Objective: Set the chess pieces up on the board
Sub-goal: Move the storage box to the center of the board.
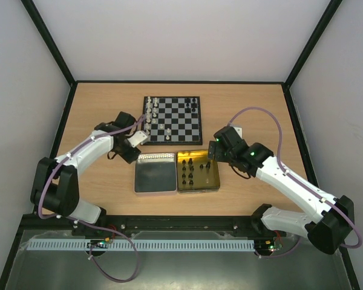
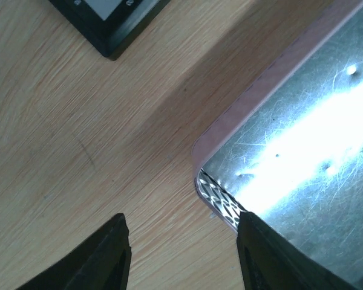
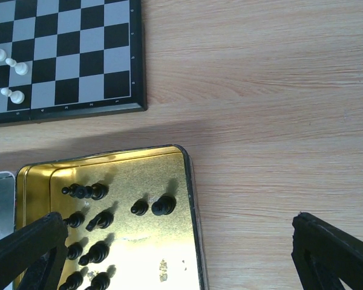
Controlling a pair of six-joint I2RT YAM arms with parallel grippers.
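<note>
Board [image 1: 172, 119] is set at the far middle of the worktop [image 1: 97, 103]. White pieces [image 1: 150, 113] are ranked along its left side. Black pieces [image 3: 91, 232] are gathered in the yellow tray [image 3: 169, 254], on the near side of the board, all standing. A silver tray [image 2: 302, 133] lies just beside it on the left; no pieces are made out in it.

Right gripper [image 3: 181, 254] is held over the yellow tray's right rim, fingers [image 3: 24, 251] spread wide, nothing grasped. Left gripper [image 2: 181, 223] is held low at the silver tray's corner, between tray and board; its fingers are parted and nothing is seen between them.

Step judged: a black piece is to be fetched by the right arm. The pair nearest the tray's right wall is best singled out, being apart from the cluster. The fingers should be narrowed before descent and closed on one piece only, so that neighbours are not toppled.

In the way: the tray wall is close to that pair. The left arm sits near the board's near-left corner. The white ranks are to be avoided on placing.
</note>
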